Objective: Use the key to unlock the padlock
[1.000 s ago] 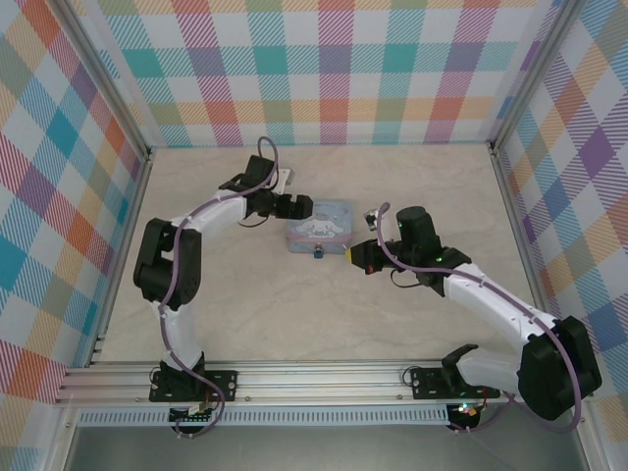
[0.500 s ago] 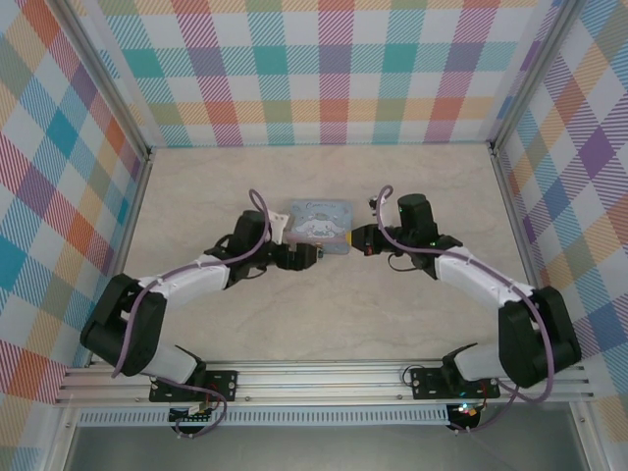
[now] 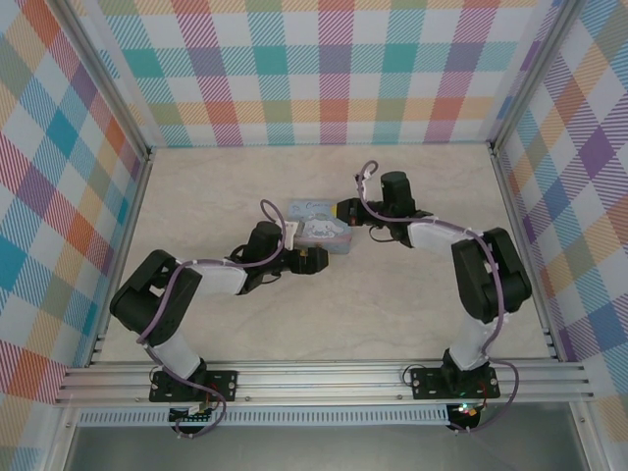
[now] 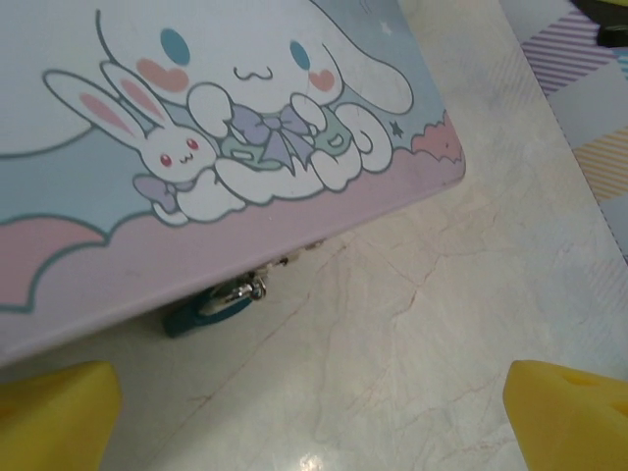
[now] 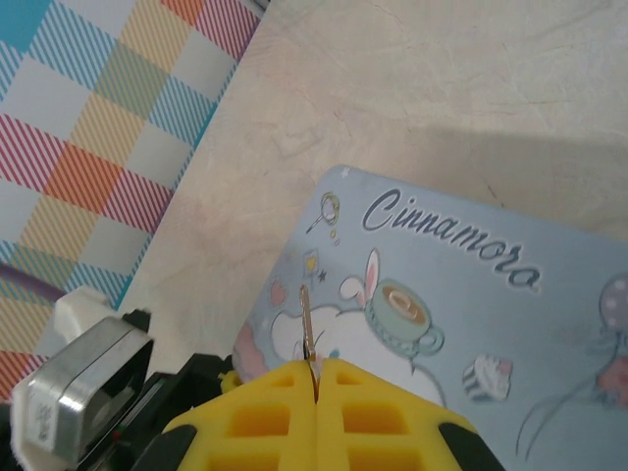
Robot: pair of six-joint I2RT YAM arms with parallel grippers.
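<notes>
The tin [image 4: 88, 211] overhangs the padlock [image 4: 201, 312]. The left tool [image 4: 314, 412] is spread wide and empty; the right tool [image 5: 317, 378] clamps the key [image 5: 305, 324].

In the right wrist view, the lid of the pale blue tin [image 5: 510, 324] carries a single word in dark, slanted script. It starts just right of the middle of the frame and slopes down toward the right edge. It reads "Cinnamoro", though the last letter is unsure and could be an "a", and the word may run on past what can be made out. In the top view, the print on the tin [image 3: 319, 224] is too small to read.
</notes>
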